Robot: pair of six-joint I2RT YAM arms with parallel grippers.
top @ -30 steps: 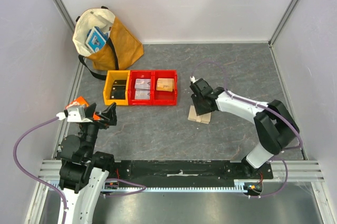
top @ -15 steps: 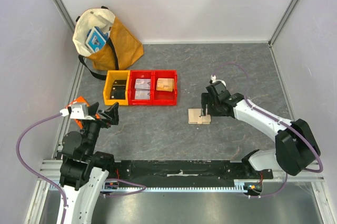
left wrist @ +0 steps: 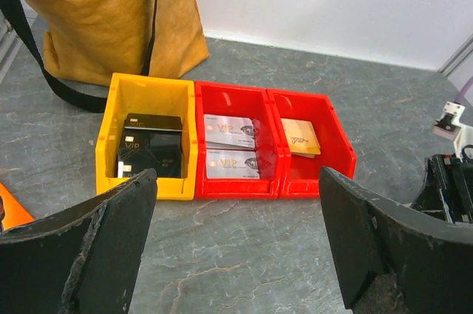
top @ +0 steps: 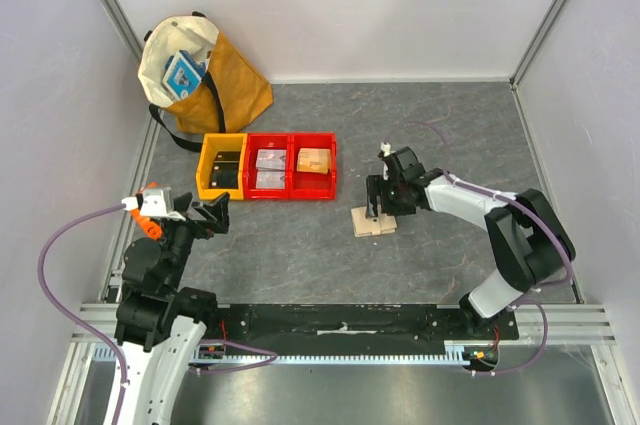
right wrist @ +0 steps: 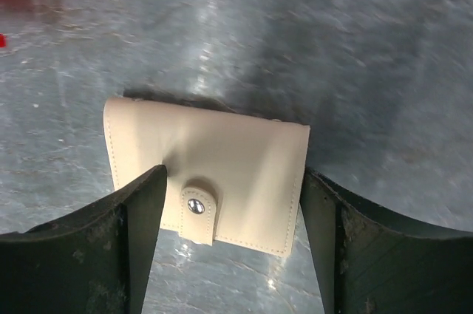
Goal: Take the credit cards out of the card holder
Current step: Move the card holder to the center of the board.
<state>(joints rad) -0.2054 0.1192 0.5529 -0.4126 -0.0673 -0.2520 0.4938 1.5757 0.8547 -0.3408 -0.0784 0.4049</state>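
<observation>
The card holder (top: 370, 224) is a beige wallet lying flat on the grey table, folded, its snap tab (right wrist: 199, 213) fastened. The credit cards are hidden inside it. My right gripper (top: 381, 208) hangs just above it and is open; in the right wrist view the right gripper (right wrist: 233, 182) has one finger over the holder's left part and the other just off its right edge (right wrist: 299, 181). My left gripper (top: 205, 220) is open over bare table at the near left. The left wrist view shows that gripper (left wrist: 238, 188) facing the bins with nothing between its fingers.
A yellow bin (top: 206, 169) with black VIP cards and two red bins (top: 330, 167) stand in a row left of the holder. One red bin holds silver VIP cards (left wrist: 230, 131), the other a tan card (left wrist: 301, 137). A tan tote bag (top: 235, 85) sits back left. An orange package (left wrist: 11, 207) lies by my left arm.
My right gripper has opened, swung right, then come back over the holder. The holder has shifted slightly left and turned a little. The left arm has drifted a little.
</observation>
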